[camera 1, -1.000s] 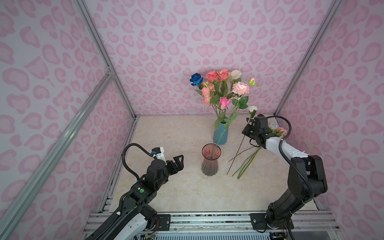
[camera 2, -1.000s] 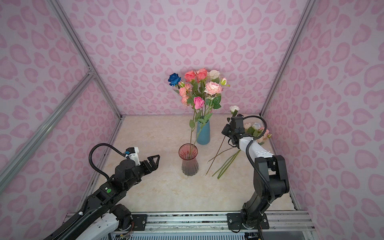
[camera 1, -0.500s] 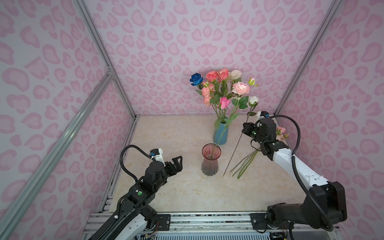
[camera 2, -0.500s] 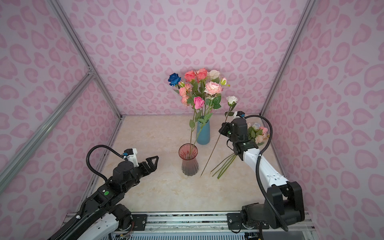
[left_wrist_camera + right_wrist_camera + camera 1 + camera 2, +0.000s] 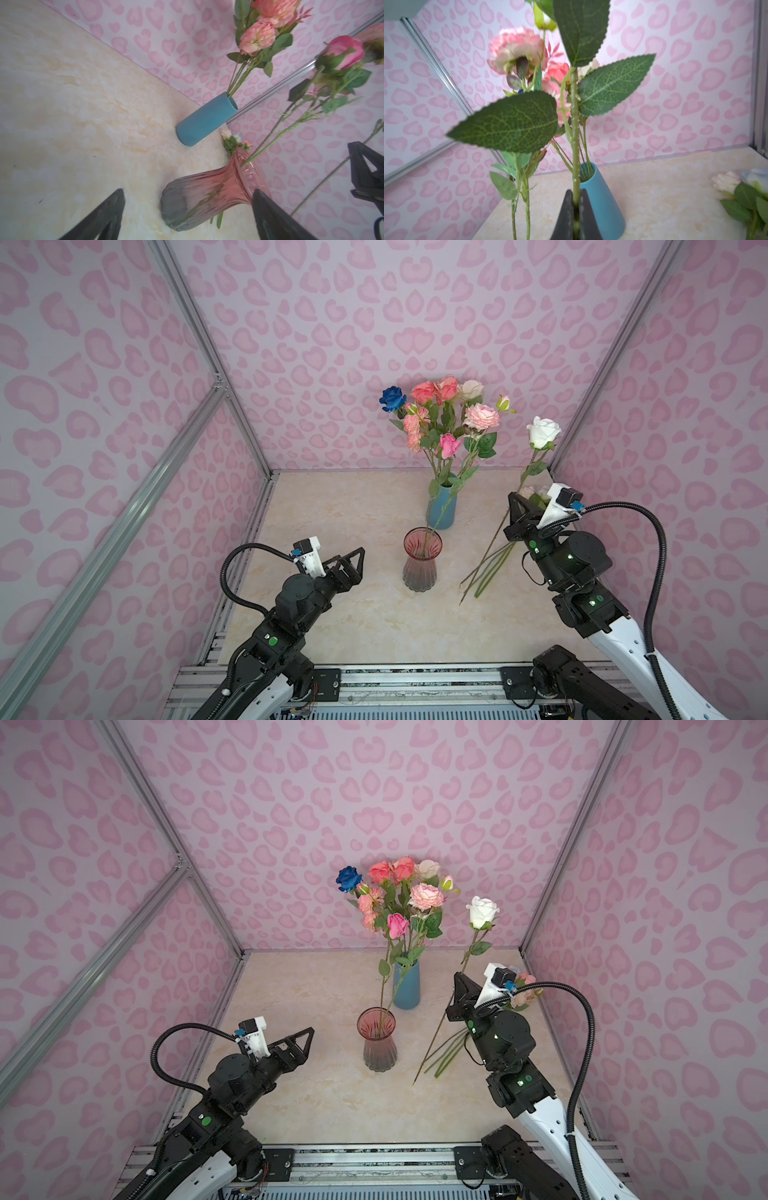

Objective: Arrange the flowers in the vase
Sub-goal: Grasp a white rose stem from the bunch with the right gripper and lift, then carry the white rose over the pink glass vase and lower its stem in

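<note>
The ribbed glass vase [image 5: 419, 568] is gleaming; the blue vase [image 5: 442, 510] is looking matt; the marbled counter [image 5: 332, 614] is shining.

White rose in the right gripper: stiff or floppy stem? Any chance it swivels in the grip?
Likely fairly stiff: the white rose runs nearly straight above and below the right gripper, with no visible droop. Probably top-heavy, since the bloom sits far above the grip. It may swivel: shut jaws pinch only a thin stem.

- The mixed blooms [image 5: 478, 416] filled the blue vase [image 5: 441, 512].
- One pink rose [image 5: 449, 445] leaned in the pink glass vase [image 5: 419, 564].
- A white rose [image 5: 542, 433] was aloft, tilted; other flowers [image 5: 725, 182] lay flat.
</note>
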Controlling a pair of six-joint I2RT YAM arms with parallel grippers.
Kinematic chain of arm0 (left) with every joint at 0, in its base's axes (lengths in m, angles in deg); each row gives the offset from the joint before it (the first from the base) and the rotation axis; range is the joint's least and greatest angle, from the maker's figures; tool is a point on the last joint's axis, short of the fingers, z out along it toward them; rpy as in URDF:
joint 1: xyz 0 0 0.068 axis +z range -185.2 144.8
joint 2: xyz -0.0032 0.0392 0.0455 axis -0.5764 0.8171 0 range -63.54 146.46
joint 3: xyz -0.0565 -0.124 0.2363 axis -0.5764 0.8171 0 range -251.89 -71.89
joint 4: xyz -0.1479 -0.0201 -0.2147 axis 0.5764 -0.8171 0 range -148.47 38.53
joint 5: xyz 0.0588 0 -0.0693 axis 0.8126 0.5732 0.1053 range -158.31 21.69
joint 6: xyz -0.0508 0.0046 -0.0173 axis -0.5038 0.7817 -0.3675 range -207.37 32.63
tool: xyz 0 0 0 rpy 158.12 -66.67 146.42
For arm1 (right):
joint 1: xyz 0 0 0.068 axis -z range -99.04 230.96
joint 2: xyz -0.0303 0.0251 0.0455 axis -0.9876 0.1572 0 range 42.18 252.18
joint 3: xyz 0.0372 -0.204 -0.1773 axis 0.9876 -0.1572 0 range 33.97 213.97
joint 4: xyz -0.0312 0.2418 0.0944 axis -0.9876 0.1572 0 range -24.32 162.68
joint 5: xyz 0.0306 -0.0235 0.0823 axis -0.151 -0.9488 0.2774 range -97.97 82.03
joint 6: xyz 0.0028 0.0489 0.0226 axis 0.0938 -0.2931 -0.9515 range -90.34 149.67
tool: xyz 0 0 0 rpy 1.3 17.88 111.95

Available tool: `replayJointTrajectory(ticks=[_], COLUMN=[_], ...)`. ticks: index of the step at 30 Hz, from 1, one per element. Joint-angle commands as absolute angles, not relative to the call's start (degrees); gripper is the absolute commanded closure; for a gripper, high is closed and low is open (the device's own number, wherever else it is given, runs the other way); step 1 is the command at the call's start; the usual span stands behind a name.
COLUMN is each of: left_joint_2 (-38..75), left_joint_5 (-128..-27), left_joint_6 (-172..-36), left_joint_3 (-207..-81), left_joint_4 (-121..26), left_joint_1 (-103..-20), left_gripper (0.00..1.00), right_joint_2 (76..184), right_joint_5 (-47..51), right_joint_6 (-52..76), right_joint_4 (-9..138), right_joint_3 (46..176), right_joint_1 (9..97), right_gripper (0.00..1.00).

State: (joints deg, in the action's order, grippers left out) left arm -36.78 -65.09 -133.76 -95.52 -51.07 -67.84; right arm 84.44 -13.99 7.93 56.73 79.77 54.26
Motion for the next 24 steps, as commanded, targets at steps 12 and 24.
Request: replayJointTrajectory(ticks=[12, 24], left_joint_2=[-34.83, -31.07], left_joint_5=[-77.03, -78.16], left_joint_6=[-144.09, -142.28], left_joint_3=[-89.83, -92.01], left_joint_4=[-34.35, -39.53], left_joint_1=[-63.88, -63.61], left_gripper=[0.04, 0.04], right_joint_2=[93.80, 108.28], right_joint_5=[-12.20, -9.29], right_joint_6=[19.80, 23.98], right_joint_4=[44.33, 38.90], right_joint_3=[93.46, 105.49], right_joint_1=[42.71, 39.99], right_gripper=[1.00, 1.00])
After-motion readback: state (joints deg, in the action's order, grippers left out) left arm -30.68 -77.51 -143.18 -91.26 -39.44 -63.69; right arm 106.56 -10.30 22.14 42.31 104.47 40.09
